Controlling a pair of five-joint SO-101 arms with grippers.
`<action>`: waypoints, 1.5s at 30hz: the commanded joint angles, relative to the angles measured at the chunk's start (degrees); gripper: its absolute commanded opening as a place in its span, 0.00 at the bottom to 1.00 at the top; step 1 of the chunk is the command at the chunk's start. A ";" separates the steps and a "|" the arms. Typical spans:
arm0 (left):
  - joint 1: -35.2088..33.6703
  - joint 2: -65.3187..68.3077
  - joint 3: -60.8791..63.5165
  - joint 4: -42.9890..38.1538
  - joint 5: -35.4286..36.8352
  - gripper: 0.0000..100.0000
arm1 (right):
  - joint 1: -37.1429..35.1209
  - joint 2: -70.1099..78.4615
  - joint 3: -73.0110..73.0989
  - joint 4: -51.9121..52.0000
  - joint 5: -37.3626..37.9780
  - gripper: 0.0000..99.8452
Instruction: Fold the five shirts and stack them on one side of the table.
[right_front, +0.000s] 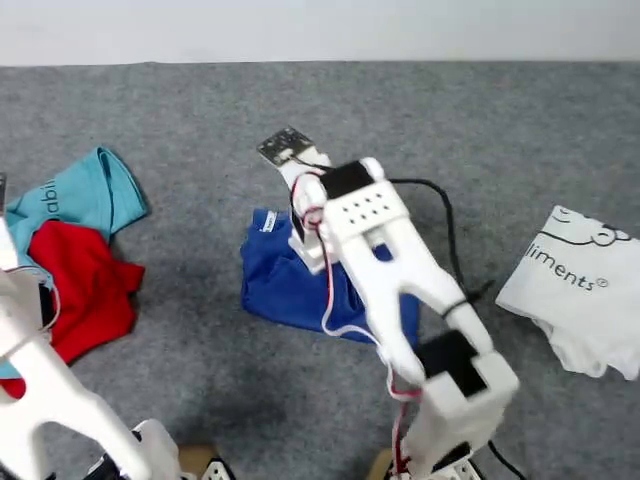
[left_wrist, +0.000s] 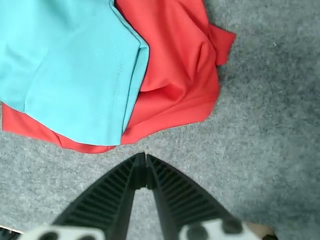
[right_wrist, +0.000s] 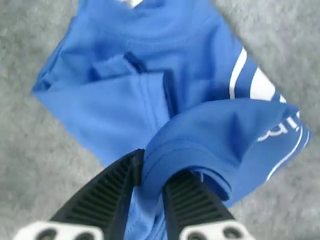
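Grey table (right_front: 200, 330): right tool (right_wrist: 152, 169) pinches blue shirt (right_wrist: 125, 100) (left tool (left_wrist: 145, 161) closed, empty).

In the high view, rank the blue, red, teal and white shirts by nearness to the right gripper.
1. Blue shirt, centre, held in the right gripper.
2. Red shirt and teal shirt, left side: too close to call.
3. White shirt, far right.
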 joint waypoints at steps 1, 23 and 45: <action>0.18 -1.67 -0.13 0.97 0.35 0.01 | -1.45 8.40 -15.21 3.12 -0.09 0.01; 0.53 -1.58 -0.13 0.70 0.18 0.01 | -9.63 40.22 -62.51 18.77 -0.62 0.19; 0.53 -1.49 -0.13 0.62 0.09 0.01 | -3.47 6.90 -25.14 18.95 3.69 0.01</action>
